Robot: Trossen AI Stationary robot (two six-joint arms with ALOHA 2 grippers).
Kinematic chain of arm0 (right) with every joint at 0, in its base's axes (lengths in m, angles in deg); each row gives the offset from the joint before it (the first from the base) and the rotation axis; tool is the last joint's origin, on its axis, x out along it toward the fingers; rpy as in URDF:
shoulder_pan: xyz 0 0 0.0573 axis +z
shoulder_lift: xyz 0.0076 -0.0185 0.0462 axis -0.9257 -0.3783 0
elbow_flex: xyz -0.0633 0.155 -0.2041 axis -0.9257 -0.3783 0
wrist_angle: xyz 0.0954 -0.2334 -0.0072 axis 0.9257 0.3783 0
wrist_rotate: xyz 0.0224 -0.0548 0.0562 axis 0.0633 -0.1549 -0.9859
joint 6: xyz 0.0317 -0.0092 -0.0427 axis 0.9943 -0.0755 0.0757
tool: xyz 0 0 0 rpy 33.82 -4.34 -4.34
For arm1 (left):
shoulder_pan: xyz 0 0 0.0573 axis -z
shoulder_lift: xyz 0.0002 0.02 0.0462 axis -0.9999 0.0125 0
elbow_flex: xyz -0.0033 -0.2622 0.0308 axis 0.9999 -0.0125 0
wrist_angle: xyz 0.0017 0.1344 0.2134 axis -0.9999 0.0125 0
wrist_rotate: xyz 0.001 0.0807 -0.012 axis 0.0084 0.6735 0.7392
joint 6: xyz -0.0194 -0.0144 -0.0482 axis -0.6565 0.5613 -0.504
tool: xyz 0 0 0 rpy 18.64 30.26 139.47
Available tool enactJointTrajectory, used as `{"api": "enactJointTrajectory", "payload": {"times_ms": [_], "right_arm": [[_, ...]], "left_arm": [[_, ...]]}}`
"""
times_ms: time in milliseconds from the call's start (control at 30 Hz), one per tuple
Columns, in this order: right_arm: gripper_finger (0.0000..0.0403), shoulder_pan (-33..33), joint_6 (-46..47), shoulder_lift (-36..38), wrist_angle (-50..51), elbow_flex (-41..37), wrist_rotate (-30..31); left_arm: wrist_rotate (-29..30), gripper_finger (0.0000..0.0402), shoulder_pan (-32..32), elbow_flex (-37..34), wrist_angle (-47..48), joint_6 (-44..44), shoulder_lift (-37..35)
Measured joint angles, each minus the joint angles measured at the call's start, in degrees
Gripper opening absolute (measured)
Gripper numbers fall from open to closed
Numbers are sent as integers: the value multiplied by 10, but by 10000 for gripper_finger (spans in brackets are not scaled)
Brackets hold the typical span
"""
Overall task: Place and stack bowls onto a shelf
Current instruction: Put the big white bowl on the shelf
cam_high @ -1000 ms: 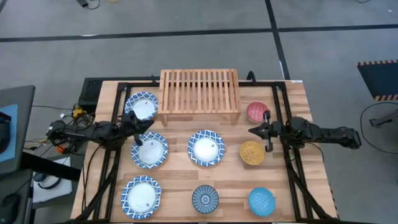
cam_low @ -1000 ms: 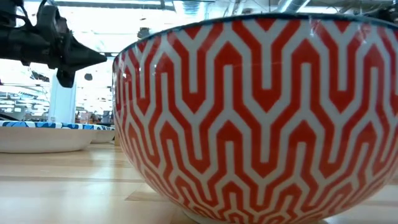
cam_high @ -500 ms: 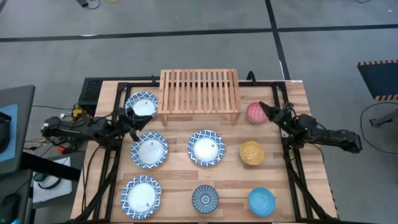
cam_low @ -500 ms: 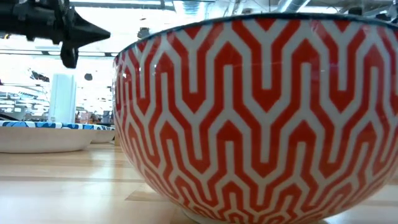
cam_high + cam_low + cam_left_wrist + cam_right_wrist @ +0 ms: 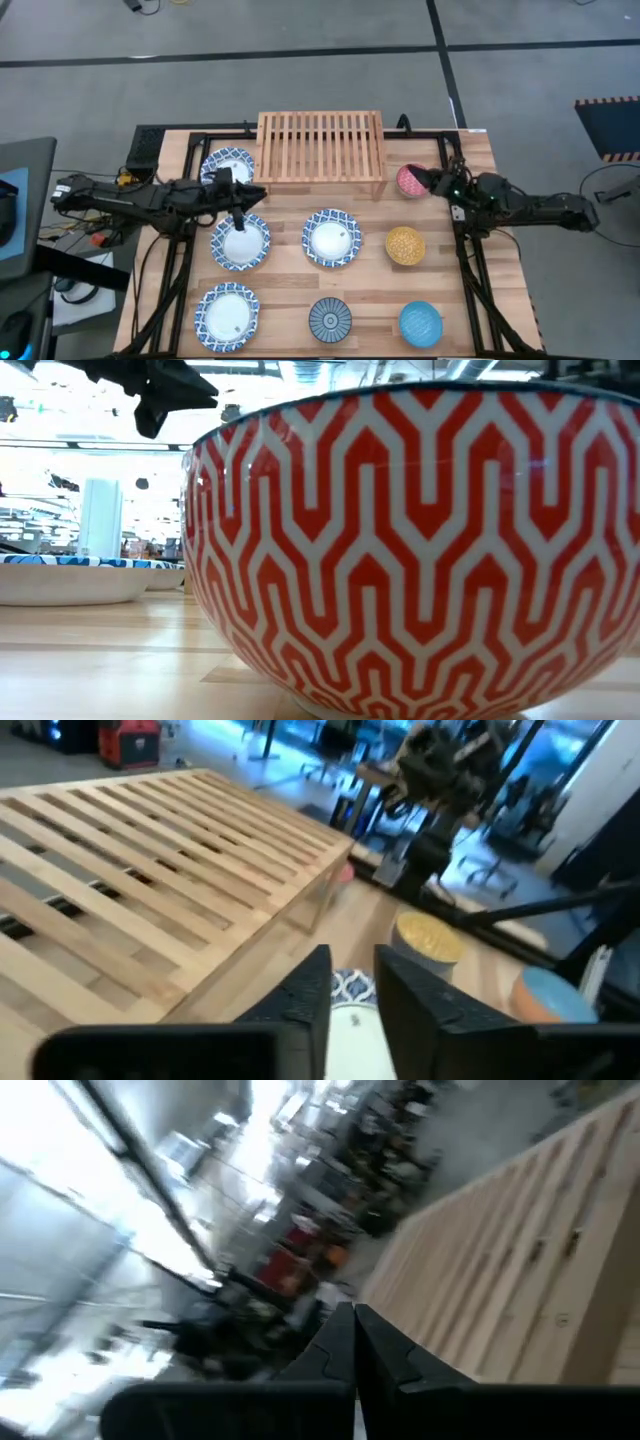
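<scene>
The light-wood slatted shelf (image 5: 320, 148) stands bare at the table's far edge. Four wide blue-and-white bowls (image 5: 240, 242) rest on the planks at left and centre. The red (image 5: 410, 180), yellow (image 5: 405, 245), plain blue (image 5: 420, 323) and striped (image 5: 329, 319) bowls sit at right and near. My left gripper (image 5: 250, 197) hovers between the two far-left wide bowls, open by a narrow gap (image 5: 352, 982), facing the shelf (image 5: 150, 850). My right gripper (image 5: 433, 181) is shut (image 5: 353, 1325), high above the red bowl's right rim. My right gripper is in the air well above the red bowl's right rim (image 5: 424, 181), coming level from the table's right side. It does not touch the bowl. The bowl sits upright on the table (image 5: 420, 550).
Black arm frames run along both sides of the table (image 5: 470, 270). Bare planks lie in front of the shelf, between it and the centre wide bowl (image 5: 332, 238). In the low view the red bowl fills most of the picture.
My right gripper has moved from beside the yellow bowl toward the far edge, ending high above the red bowl's right rim. My left gripper has moved off the middle-left wide bowl toward the far edge, then toward the right. No bowl has moved.
</scene>
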Motion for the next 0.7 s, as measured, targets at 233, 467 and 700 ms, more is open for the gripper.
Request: {"api": "enactJointTrajectory", "payload": {"times_ms": [233,467,700], "right_arm": [[40,1,77,-122,192,127,-2],[18,-25,109,-222,450,269,-3],[44,-103,109,-293,636,334,-4]], "left_arm": [[3,141,-1,105,181,-49,38],[4,155,-1,134,254,-85,44],[21,155,-1,135,255,-91,44]]}}
